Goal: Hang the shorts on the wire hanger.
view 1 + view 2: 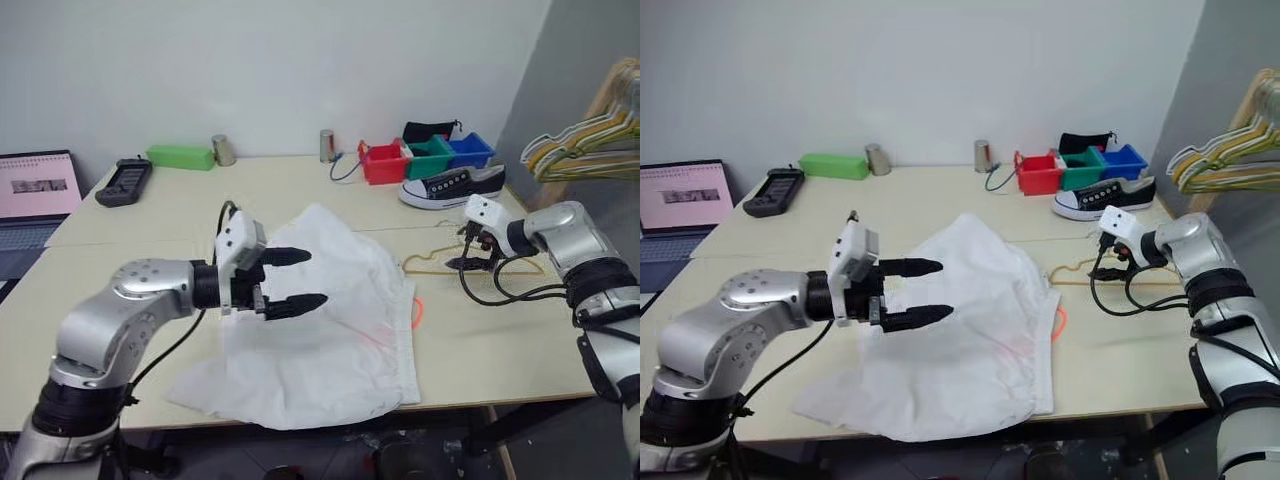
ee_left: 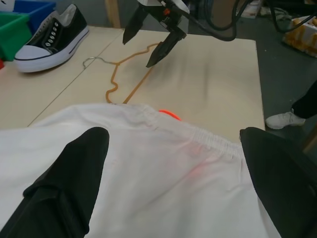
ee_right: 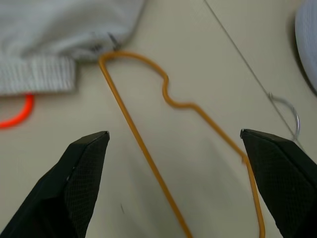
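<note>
Reaching: right gripper (image 1: 478, 260) spread wide over the hanger (image 3: 148, 158), likely lining up to grasp it.
Left gripper (image 1: 293, 278): wide apart, holding nothing, above the shorts (image 1: 330, 340).
Shorts: flat on table (image 1: 500, 340), waistband beside hanger.
Hanger: flat, ungrasped.

White shorts (image 1: 320, 340), tan-gold wire hanger (image 3: 148, 153).

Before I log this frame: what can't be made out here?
- Wire hanger: partly hidden by the right gripper and its cables, head views; its lower part cut off by the right wrist view's edge.
- Drawstring: mostly tucked behind the shorts' waistband.
- Laptop: cut by the left edge, screen text too small.
- Bins: contents not visible.
</note>
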Motion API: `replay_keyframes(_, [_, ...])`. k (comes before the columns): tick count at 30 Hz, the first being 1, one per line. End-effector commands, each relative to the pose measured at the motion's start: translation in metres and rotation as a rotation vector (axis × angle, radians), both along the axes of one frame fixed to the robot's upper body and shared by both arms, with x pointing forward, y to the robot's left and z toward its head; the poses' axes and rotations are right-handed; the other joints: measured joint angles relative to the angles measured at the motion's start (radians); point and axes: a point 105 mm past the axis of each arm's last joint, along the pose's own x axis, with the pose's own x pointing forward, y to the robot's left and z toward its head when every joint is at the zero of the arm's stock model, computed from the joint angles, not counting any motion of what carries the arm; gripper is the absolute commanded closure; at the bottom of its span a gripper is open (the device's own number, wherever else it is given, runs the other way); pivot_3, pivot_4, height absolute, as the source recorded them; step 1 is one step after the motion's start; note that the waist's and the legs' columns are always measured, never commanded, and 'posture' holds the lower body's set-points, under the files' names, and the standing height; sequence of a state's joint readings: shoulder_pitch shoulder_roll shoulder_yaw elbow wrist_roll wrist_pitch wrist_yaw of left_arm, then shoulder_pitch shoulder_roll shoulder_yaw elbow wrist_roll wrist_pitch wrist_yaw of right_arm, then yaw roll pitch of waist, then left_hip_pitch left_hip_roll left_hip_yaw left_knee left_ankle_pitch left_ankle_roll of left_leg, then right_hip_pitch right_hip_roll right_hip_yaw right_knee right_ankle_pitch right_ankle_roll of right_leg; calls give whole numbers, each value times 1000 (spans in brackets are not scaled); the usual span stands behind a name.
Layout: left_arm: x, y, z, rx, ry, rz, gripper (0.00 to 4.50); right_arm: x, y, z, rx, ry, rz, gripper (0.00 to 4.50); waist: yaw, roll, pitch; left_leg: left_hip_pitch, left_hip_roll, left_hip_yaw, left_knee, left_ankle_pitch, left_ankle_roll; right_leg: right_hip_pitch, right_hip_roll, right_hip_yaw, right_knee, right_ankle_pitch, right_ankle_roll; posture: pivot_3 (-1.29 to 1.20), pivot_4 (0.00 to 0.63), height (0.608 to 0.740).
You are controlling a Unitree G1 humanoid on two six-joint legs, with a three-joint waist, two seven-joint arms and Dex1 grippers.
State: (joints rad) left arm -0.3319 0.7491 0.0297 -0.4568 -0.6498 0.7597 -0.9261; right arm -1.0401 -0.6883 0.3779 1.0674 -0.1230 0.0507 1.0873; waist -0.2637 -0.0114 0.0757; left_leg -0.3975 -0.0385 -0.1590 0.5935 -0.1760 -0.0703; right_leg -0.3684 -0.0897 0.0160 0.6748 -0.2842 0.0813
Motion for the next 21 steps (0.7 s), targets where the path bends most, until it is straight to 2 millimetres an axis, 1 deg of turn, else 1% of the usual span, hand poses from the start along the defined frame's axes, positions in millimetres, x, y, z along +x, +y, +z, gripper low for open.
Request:
replay_keyframes(1, [-7, -5, 3, -2, -26, -4, 6, 4, -9, -1, -39, -10, -36, 0, -14, 0, 0, 0, 0, 0, 0, 0, 0, 0, 0, 0, 0, 0, 0, -204, 0, 740])
replay_keyframes(5, [-5, -5, 2, -25, -18, 30, 6, 6, -13, -10, -39, -3, -101, 0, -27, 0, 0, 2, 0, 0, 1, 0, 0, 2, 0, 0, 1, 0, 1, -192, 0, 740])
replay_keyframes(9, [-6, -8, -2, -38, -8, 44, 6, 9, -11, -17, -9, -1, -163, 0, -29, 0, 0, 16, 0, 0, 0, 0, 1, 16, 0, -1, 0, -2, 1, -186, 0, 740])
replay_keyframes(10, [-6, -9, -3, -41, -8, 48, 6, 9, -10, -19, -1, 3, -174, 0, -29, 0, 0, 17, 0, 0, 0, 0, 0, 17, 0, -1, 0, -2, 1, -179, 0, 740])
replay_keyframes(16, [-7, -12, -4, -52, -2, 52, 6, 11, -3, -23, 77, 30, -232, 0, -17, 0, 0, 16, 0, -1, 0, 0, 0, 17, 0, 0, -1, -2, 1, -163, 0, 740])
replay_keyframes(21, [-7, -13, -4, -56, 4, 53, 6, 11, 7, -26, 198, 93, -312, 0, -6, 0, 0, 16, 0, -1, 0, 0, 0, 17, 0, -1, -1, -2, 1, -151, 0, 740])
